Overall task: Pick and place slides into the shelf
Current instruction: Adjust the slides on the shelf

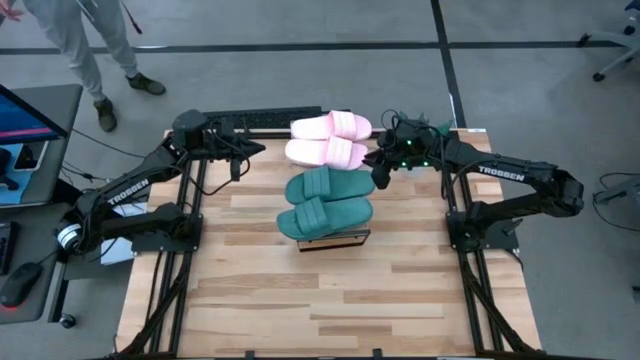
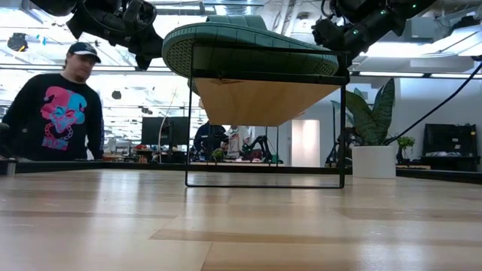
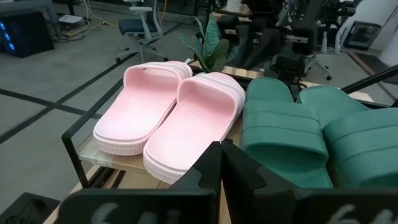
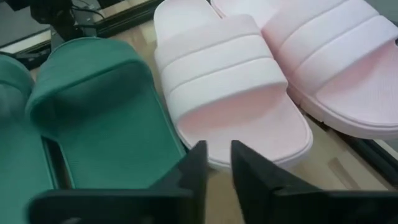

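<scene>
Four slides lie side by side on the shelf's plank top (image 1: 336, 240). The two pink slides (image 1: 330, 125) (image 1: 328, 152) are at its far end and the two teal slides (image 1: 325, 185) (image 1: 322, 215) at its near end. My left gripper (image 1: 258, 150) hovers left of the pink pair, shut (image 3: 221, 157), touching nothing. My right gripper (image 1: 380, 176) hovers right of the nearer pink slide (image 4: 230, 93), fingers a narrow gap apart (image 4: 218, 160). In the low view the shelf (image 2: 260, 102) stands on its thin black frame, a teal slide (image 2: 248, 45) on top.
Bare wood tabletop (image 1: 330, 300) stretches near of the shelf. Black arm frames (image 1: 185, 215) (image 1: 465, 225) stand at the table's left and right sides. A person (image 2: 64, 105) stands beyond the far edge, and a potted plant (image 2: 369, 128) is just inside it.
</scene>
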Controlling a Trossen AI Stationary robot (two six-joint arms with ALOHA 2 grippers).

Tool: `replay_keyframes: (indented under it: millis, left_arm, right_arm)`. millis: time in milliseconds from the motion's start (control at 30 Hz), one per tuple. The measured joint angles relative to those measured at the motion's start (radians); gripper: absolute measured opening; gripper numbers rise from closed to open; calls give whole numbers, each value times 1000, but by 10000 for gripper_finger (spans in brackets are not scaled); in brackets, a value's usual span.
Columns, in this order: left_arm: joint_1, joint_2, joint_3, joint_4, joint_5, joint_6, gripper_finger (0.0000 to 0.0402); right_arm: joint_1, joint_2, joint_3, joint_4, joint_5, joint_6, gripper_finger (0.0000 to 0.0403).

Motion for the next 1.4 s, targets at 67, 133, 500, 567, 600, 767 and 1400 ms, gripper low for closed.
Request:
replay_keyframes:
  millis: [67,133,500,567,600,767,1400]
  left_arm:
    - [0,0,0,-3,-1,0,0]
    - [0,0,0,-3,-1,0,0]
    - [0,0,0,-22,-1,11,0]
    - [0,0,0,-23,-5,12,0]
    - [0,0,0,-23,-6,13,0]
    - [0,0,0,-22,-13,21,0]
    - [37,-49,1,10,3,19,0]
  right_arm:
    - [0,0,0,-2,-1,-7,43]
    - [-2,0,0,-4,-2,-19,13]
    - [-13,0,53,-120,26,-52,2]
    - [-13,0,56,-127,26,-52,1]
    - [-13,1,56,-137,26,-51,1]
    - [-20,10,56,-163,25,-57,0]
    - [-36,74,54,-80,-14,-84,0]
